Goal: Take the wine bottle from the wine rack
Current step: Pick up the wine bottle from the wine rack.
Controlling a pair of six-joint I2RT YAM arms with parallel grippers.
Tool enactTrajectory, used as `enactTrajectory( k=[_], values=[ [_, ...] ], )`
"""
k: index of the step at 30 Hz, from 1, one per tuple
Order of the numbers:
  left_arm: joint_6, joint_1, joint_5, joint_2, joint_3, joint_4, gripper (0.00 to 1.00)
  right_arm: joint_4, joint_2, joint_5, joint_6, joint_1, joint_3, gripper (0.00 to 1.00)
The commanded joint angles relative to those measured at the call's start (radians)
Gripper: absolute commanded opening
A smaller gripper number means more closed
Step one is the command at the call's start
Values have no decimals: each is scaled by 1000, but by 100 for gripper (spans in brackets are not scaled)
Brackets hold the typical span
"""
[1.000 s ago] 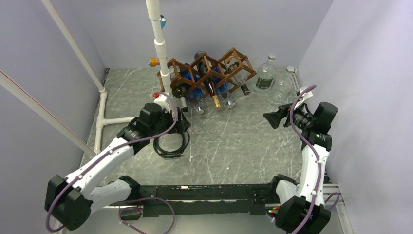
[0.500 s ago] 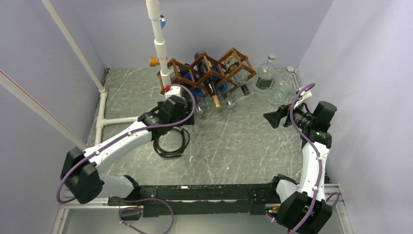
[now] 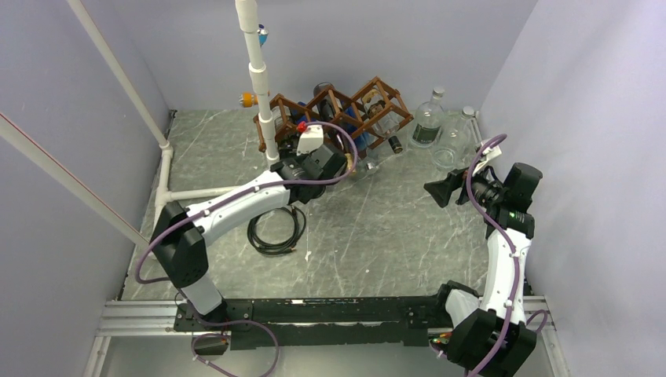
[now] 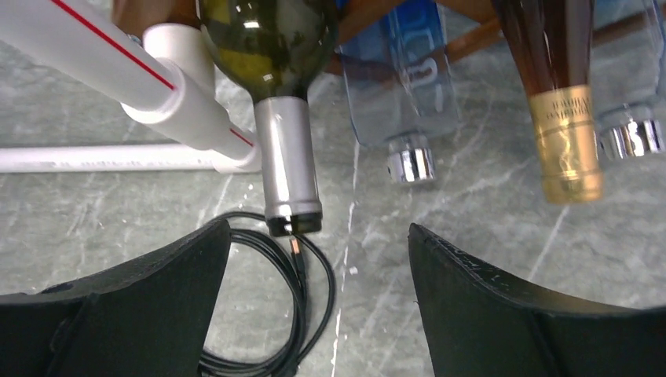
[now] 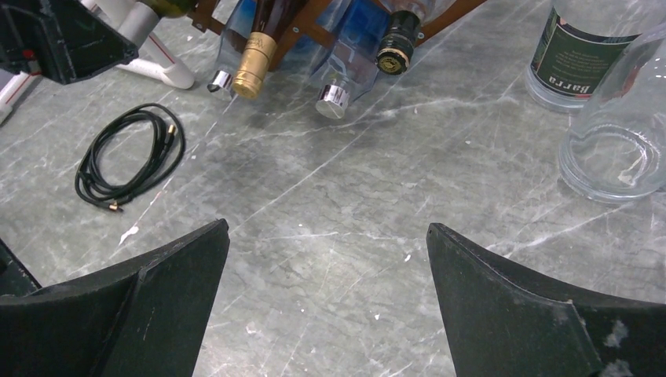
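The grey marbled desk (image 3: 377, 228) fills the floor of a walled bay. A white PVC pipe frame (image 3: 257, 75) rises at the far left, with one pipe running along the desk's left side. Just right of that upright, against the far wall, stands the dark brown wooden wine rack (image 3: 369, 98), a lattice of diamond-shaped cells with bottles lying in it, necks pointing toward the near side.

The left arm (image 3: 236, 206) stretches from the near left across the desk to the rack's left end. Its end effector (image 4: 318, 236) is spread wide and holds nothing. The right arm (image 3: 503, 259) stands at the right edge, well apart from the rack. Its end effector (image 5: 326, 228) is also wide and empty, above bare desk.

The green wine bottle (image 4: 275, 47) lies in the rack at its left end, just beside the white pipe. Its silver-capped neck ends just short of the gap between the left fingers, nearer the left one, touching neither. To its right lie a blue glass bottle (image 4: 404, 86) and an amber bottle with gold foil (image 4: 561, 118).

Two clear bottles (image 3: 428, 122) stand upright on the desk right of the rack. A coiled black cable (image 3: 275, 232) lies on the desk under the left arm.
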Motion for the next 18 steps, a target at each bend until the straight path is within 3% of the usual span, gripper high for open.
enactTrajectory(
  k=[1, 18],
  values=[
    [-51, 9, -140, 49, 96, -36, 88, 1, -4, -1, -22, 6, 39, 100],
    [-22, 120, -93, 166, 148, 65, 74, -7, -5, 4, -32, 9, 40, 100]
  ],
)
